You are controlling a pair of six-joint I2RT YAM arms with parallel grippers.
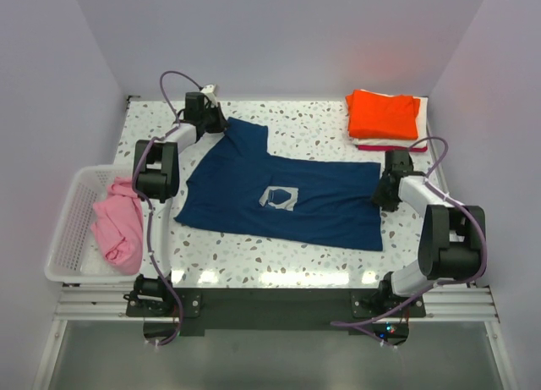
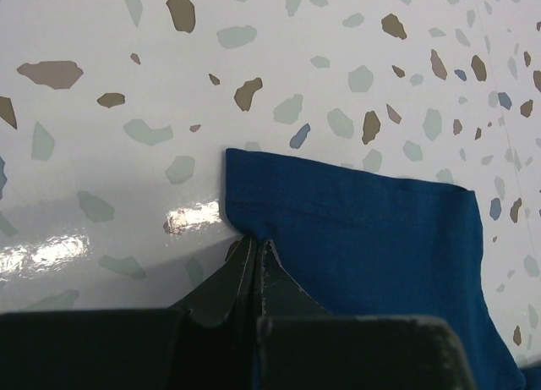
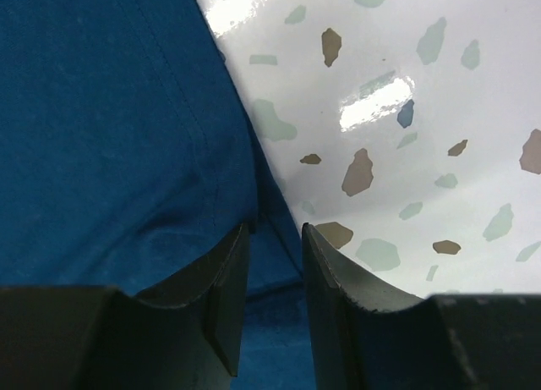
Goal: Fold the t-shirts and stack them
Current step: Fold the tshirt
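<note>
A navy blue t-shirt with a pale square chest print lies spread flat across the middle of the table. My left gripper is at its far left sleeve, jaws shut, pinching the sleeve's edge; the sleeve cloth spreads to the right of the tips. My right gripper sits low at the shirt's right edge. Its jaws stand open, astride that edge of the navy cloth, not pressing it. A pink t-shirt lies crumpled in the basket. A folded orange t-shirt tops a stack at the back right.
The white slatted basket stands on the table at its left edge, beside the left arm. A red layer shows at the bottom of the folded stack. White walls close in the table on the left, back and right.
</note>
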